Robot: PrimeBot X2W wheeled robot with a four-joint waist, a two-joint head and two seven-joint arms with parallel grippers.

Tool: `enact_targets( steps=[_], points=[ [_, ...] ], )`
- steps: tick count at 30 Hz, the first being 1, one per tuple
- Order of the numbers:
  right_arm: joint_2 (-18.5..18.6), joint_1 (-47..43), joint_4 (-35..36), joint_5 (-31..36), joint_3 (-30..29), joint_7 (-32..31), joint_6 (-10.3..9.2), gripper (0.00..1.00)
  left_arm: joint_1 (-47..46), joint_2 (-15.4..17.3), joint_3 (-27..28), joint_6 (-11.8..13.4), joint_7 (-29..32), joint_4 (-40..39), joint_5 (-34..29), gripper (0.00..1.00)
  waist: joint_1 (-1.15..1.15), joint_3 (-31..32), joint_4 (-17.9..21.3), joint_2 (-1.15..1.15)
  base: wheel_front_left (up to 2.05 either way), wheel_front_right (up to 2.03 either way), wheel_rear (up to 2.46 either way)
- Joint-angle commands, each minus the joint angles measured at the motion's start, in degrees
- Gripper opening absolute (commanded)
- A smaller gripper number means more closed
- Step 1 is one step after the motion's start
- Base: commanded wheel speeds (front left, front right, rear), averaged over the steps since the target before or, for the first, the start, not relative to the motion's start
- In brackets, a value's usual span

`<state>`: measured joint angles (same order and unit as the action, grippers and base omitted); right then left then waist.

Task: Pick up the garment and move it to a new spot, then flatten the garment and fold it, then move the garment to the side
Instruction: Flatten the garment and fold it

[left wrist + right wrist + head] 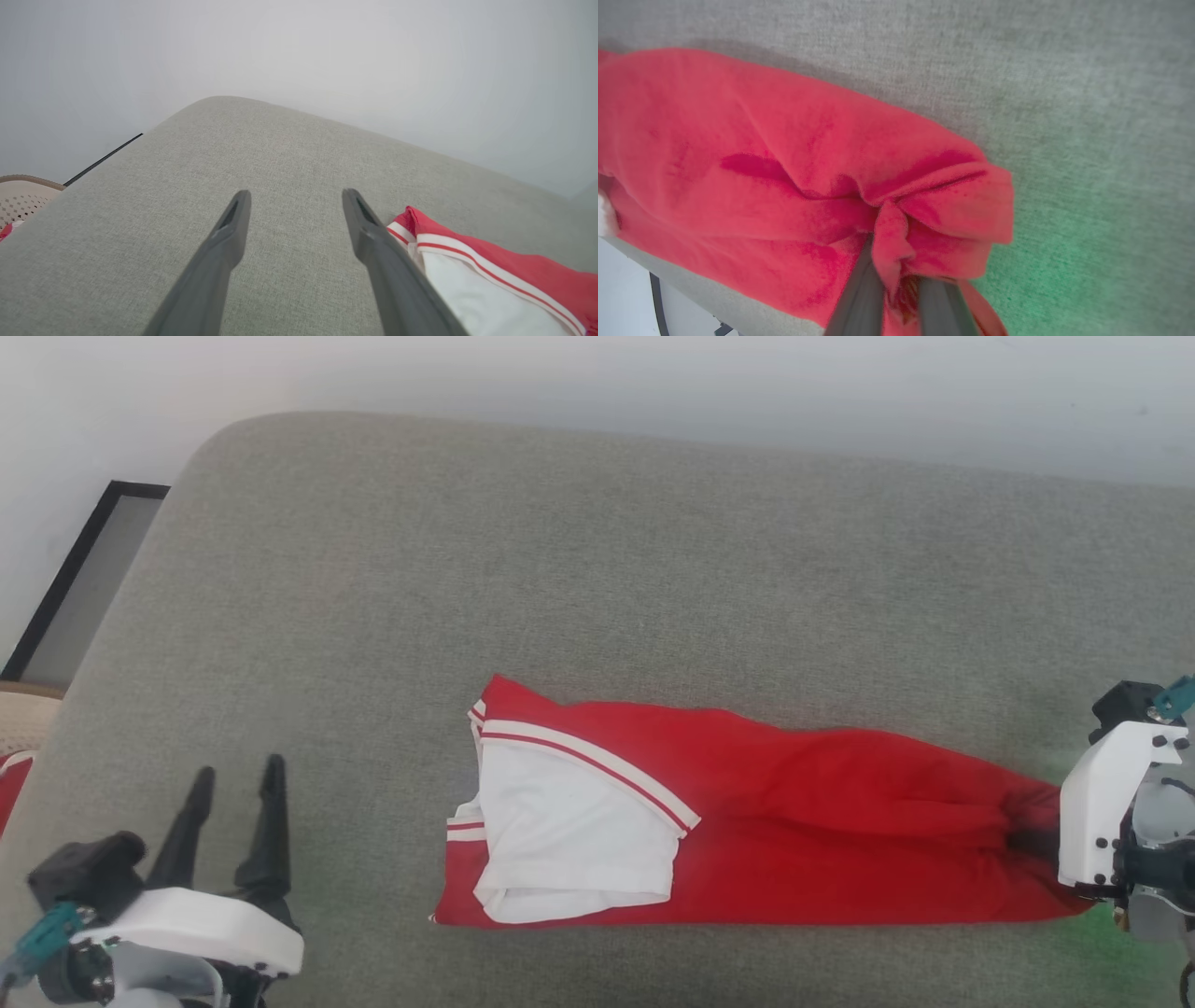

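The garment [794,831] lies stretched out in a long band on the grey cushion, red body with a white sleeve [569,821] and striped trim on its left end. No print shows. My right gripper [1032,840] is shut on the bunched red cloth at the garment's right end; in the right wrist view the cloth [887,224] is pinched between the two fingers [859,294]. My left gripper [233,789] stands open at the lower left, well apart from the garment, with nothing between its fingers [231,233]. The sleeve end [467,280] lies just right of them.
The grey cushion [597,579] spreads wide, with bare fabric behind and left of the garment. A black-framed panel [75,579] leans by the wall at far left. A pale perforated basket [23,196] sits off the cushion's left edge.
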<state>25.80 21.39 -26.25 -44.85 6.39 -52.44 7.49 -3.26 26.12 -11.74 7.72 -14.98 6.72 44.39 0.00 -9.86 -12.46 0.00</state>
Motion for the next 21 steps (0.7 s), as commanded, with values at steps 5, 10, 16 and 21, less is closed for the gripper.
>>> enact_targets(
  steps=[5, 10, 16, 21],
  points=[
    [1.1, 0.3, -0.5, -1.7, 0.5, 1.6, -0.05, 0.00, 1.5, -2.5, 3.6, -2.5, -0.2, 0.3, -2.7, 1.00, 0.00, -0.2, 0.7, 0.00, 0.00, 0.00, 0.00],
    [4.4, 1.3, -2.2, -1.9, -2.1, 3.3, -0.08, 0.00, 1.5, -4.8, 5.9, -4.8, -0.2, 1.1, -5.0, 1.00, 0.00, -0.5, 1.7, 0.00, 0.00, 0.00, 0.00],
    [8.5, 3.9, -8.4, -0.2, -7.7, 4.6, -0.06, 0.00, 0.1, -6.4, 7.6, -6.9, -0.2, 2.1, -7.2, 1.00, 0.00, -1.3, 2.4, 0.00, 0.00, 0.00, 0.00],
    [10.9, 6.9, -14.4, 2.9, -10.6, 6.3, -0.05, 0.00, -0.8, -7.7, 8.7, -8.2, -0.2, 2.5, -8.2, 1.00, 0.00, -2.0, 2.9, 0.00, 0.00, 0.00, 0.00]
  ],
)
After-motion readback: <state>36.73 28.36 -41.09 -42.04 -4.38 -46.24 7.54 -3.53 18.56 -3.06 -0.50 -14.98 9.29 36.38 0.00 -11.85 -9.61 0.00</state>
